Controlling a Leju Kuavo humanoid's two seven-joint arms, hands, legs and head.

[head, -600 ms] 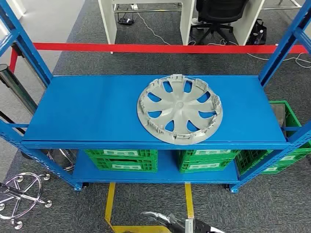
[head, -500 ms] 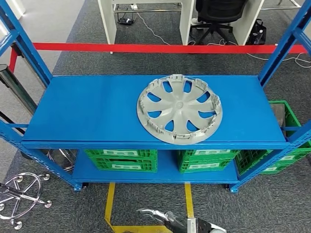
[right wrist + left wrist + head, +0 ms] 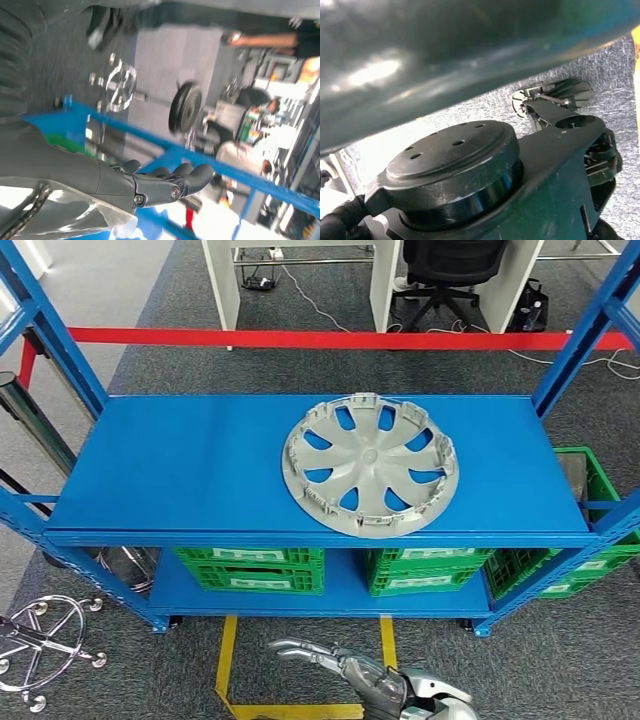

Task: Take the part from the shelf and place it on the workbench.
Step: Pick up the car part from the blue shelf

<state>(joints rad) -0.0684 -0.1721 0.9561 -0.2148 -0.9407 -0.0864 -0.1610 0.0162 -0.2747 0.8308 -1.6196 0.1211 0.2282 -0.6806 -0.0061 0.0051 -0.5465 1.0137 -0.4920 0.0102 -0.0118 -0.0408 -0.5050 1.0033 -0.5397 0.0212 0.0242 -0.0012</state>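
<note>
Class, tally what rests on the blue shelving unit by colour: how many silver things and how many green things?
Silver: 1, the wheel cover on the top shelf.
Green: 4, the crates on the lower level.
Total: 5.

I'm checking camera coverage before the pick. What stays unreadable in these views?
- Green crates, head view: the blue shelf hides their tops and contents.
- Underside of the hubcap, head view: it faces the shelf.
- Right hand, head view: cut by the bottom edge.
- Background, right wrist view: blurred.
</note>
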